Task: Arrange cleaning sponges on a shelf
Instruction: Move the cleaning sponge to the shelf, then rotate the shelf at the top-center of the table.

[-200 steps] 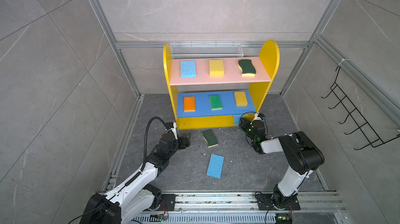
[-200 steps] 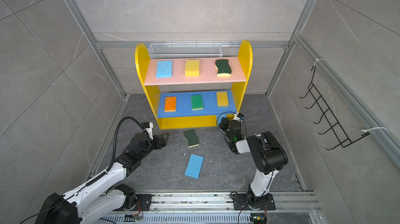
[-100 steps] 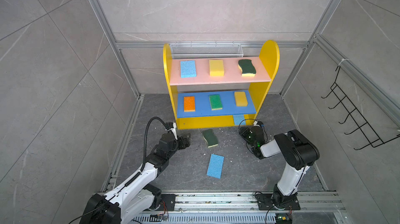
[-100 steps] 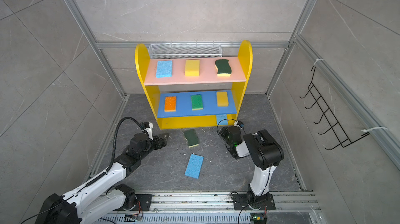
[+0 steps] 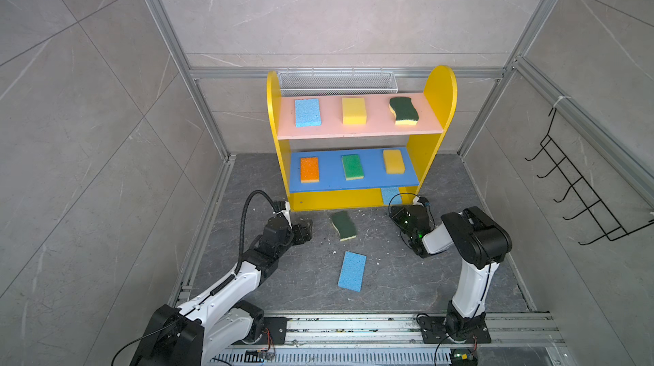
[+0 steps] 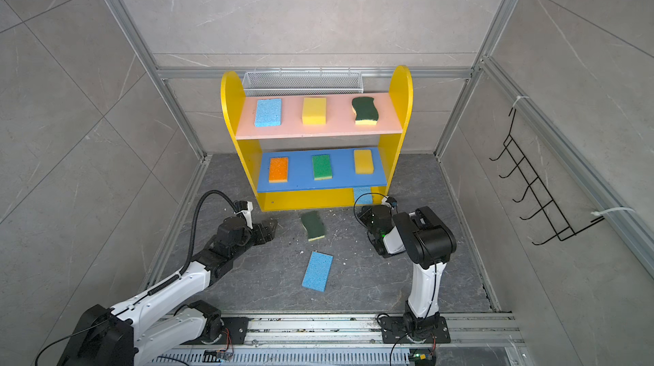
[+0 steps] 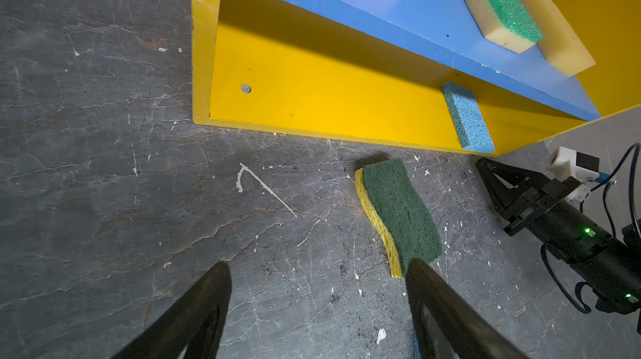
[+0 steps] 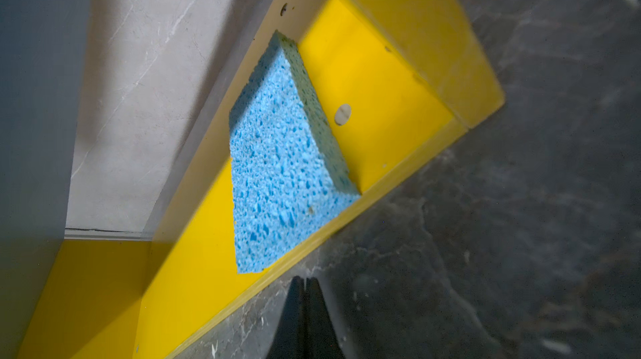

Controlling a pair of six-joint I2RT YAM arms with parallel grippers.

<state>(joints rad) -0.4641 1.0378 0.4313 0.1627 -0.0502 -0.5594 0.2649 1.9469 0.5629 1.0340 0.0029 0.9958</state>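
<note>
The yellow shelf (image 5: 439, 99) carries three cleaning sponges on its pink board and three on its blue board. A light blue sponge (image 5: 391, 195) (image 8: 277, 166) lies on the yellow base at the right end. On the floor in front lie a wavy dark-green sponge (image 5: 343, 225) (image 7: 399, 215) and another light blue sponge (image 5: 352, 271). My left gripper (image 5: 306, 229) (image 7: 317, 267) hovers open and empty just left of the wavy sponge. My right gripper (image 5: 398, 214) (image 8: 304, 281) is shut and empty, a short way in front of the base sponge.
A white wire mesh basket (image 5: 336, 83) hangs behind the shelf's top. A black wire hook rack (image 5: 580, 191) is on the right wall. Metal frame posts and tiled walls close in the dark floor (image 5: 396, 275), which is speckled with crumbs.
My right gripper has drawn back from the shelf's base, and the light blue sponge there now shows in full. The left arm has not moved.
</note>
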